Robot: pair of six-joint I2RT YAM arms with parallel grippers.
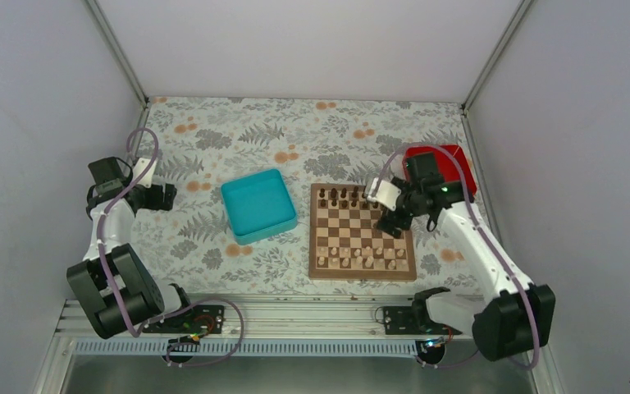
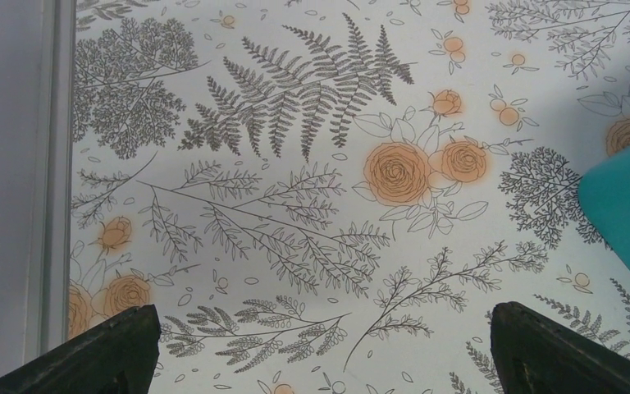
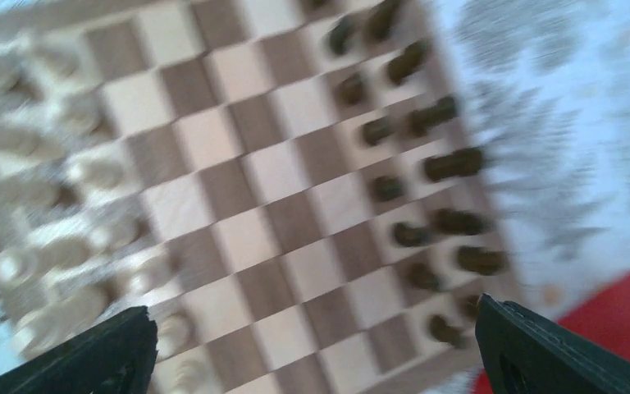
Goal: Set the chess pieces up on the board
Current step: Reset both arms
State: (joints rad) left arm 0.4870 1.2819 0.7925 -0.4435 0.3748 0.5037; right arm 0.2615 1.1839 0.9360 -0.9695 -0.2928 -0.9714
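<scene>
Fingers, our right gripper (image 3: pixel 316 328): spread, empty, poised over board (image 1: pixel 362 234), right half; we judge ready for next pick. Pale chess pieces (image 1: pixel 361 256): near rows. Our left gripper (image 2: pixel 320 328): spread, parked left.

In the overhead view the left arm (image 1: pixel 115 238) rises from 7 o'clock, folds at the elbow and reaches up to 9 o'clock. There the left gripper (image 1: pixel 161 197) points toward 3 o'clock. Its fingers (image 2: pixel 115 353) stand wide apart with nothing between them (only the two dark tips show in its wrist view). The right arm (image 1: pixel 480 242) runs from 5 o'clock up toward 2 o'clock. It bends back at the wrist, so the right gripper (image 1: pixel 392 226) hangs tilted toward 8 o'clock. Its jaws are also spread wide and hold nothing, and its wrist view is blurred.
</scene>
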